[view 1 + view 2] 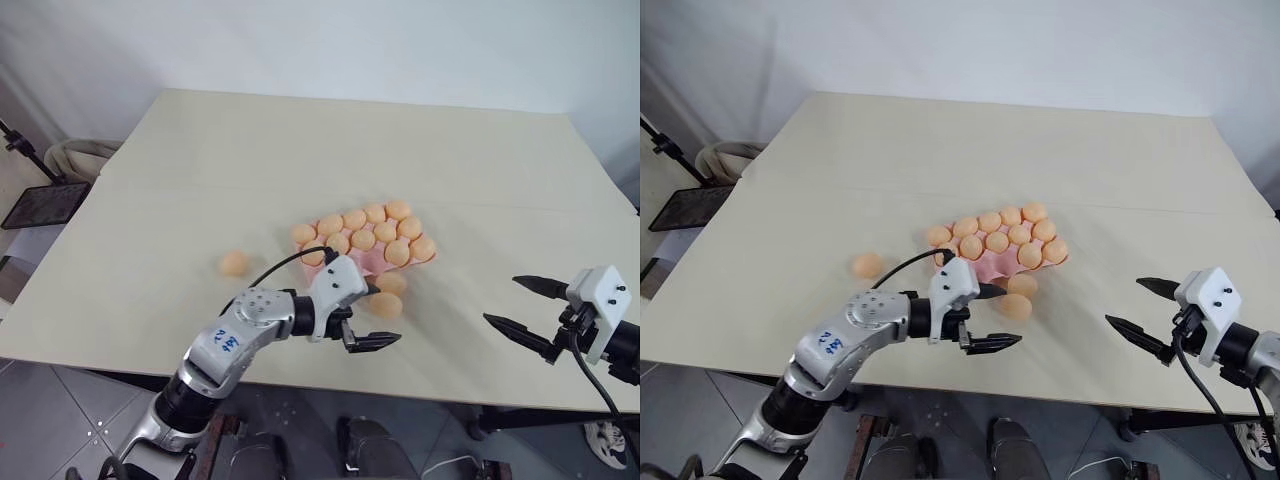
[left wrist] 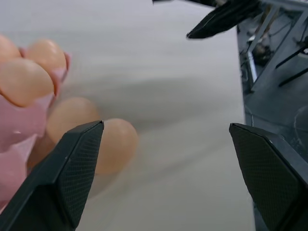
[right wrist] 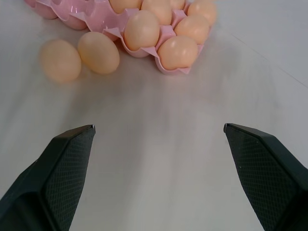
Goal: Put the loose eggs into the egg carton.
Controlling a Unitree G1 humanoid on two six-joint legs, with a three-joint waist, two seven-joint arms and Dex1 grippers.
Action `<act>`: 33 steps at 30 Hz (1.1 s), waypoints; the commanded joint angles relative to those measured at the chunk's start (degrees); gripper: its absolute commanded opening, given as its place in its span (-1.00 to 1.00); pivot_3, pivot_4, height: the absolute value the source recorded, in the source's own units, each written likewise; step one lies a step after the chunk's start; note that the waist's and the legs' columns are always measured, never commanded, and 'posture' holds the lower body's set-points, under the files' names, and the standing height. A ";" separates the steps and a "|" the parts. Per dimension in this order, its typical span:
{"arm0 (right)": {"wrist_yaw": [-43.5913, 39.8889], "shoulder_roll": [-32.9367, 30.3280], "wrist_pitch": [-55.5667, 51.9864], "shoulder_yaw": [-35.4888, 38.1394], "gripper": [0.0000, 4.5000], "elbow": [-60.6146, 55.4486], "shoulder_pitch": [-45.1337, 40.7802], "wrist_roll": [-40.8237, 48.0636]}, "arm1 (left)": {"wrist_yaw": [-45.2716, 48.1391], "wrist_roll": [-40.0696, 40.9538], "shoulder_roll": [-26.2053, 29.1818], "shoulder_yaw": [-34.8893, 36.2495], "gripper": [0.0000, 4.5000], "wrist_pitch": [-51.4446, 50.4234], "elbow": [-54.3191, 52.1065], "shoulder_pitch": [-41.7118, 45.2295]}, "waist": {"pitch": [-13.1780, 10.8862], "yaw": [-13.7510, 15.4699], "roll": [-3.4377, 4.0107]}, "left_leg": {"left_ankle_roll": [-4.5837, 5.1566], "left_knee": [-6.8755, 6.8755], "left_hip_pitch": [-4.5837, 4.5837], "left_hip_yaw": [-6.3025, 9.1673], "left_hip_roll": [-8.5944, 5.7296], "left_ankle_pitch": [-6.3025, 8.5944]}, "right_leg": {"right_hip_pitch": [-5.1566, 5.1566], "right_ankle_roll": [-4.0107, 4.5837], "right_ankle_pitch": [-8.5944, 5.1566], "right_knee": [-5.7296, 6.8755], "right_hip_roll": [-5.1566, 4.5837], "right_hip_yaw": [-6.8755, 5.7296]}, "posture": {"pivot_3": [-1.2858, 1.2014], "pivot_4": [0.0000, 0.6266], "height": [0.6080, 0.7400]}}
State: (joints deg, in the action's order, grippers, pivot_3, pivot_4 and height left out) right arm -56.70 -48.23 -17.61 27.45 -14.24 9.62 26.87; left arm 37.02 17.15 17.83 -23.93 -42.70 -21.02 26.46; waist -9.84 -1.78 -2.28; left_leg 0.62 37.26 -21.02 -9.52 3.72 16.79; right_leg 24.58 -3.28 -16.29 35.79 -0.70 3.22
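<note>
The flat pink moulded egg carton lay near the middle of the pale beige surface, its long axis running aslant, from its near-left end up toward its far-right end in the head views. Smooth pale-orange eggs filled most of its cups, so little of the pink showed between them; its near-left corner was hidden behind the left arm's white wrist housing, and how many cups stood unfilled there could not be made out.

Two loose pale-orange eggs lay on the surface just beside the carton's near long edge, touching or nearly touching each other; in the right wrist view they rested side by side, just off the carton's scalloped rim. A third loose egg lay alone on the surface, well apart from the carton, off its left end.

The left gripper hovered just near of the carton, pointing to the right, its two black fingers spread wide and pinching nothing; in the left wrist view one finger partly covered the nearer loose egg.

The right gripper hung over the near part of the surface, well to the right of the carton, its fingers also spread wide and empty, aimed toward the carton.
</note>
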 commanded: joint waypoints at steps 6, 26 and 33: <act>0.22 -0.62 0.43 2.80 1.00 -1.75 1.18 0.64 | -4.87 -6.18 -4.82 -3.46 0.97 1.77 4.96 2.89 | 0.00 0.06 0.00 | 0.05 0.05 -0.04 0.01 -0.02 -0.02 | 0.00 0.00 0.00 -0.02 -0.03 0.01 | 0.03 -0.52 1.00; 0.40 0.09 0.31 3.53 1.00 -3.43 2.50 2.89 | -4.07 -11.05 -11.64 -5.53 0.97 6.04 17.36 5.75 | 0.00 0.11 0.00 | 0.07 0.02 -0.07 0.04 -0.03 -0.01 | 0.01 -0.02 0.01 -0.05 -0.02 0.00 | 0.03 -0.52 1.00; 1.17 0.16 0.64 4.03 1.00 -3.65 3.62 2.67 | -3.70 -12.33 -10.75 -5.83 0.14 4.76 16.88 5.66 | 0.00 0.11 0.01 | 0.06 0.00 -0.07 0.04 -0.02 -0.01 | 0.01 -0.02 0.01 -0.05 -0.02 -0.01 | 0.03 -0.52 1.00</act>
State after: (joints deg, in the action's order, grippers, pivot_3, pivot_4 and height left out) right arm -55.96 -48.18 -17.68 29.37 -15.96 12.99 29.38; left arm 32.98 5.48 7.30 -29.45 -38.07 -3.26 31.24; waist -9.84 -1.67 -2.28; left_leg 0.68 37.27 -21.08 -9.48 3.69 16.78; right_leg 24.59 -3.30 -16.29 35.74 -0.72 3.22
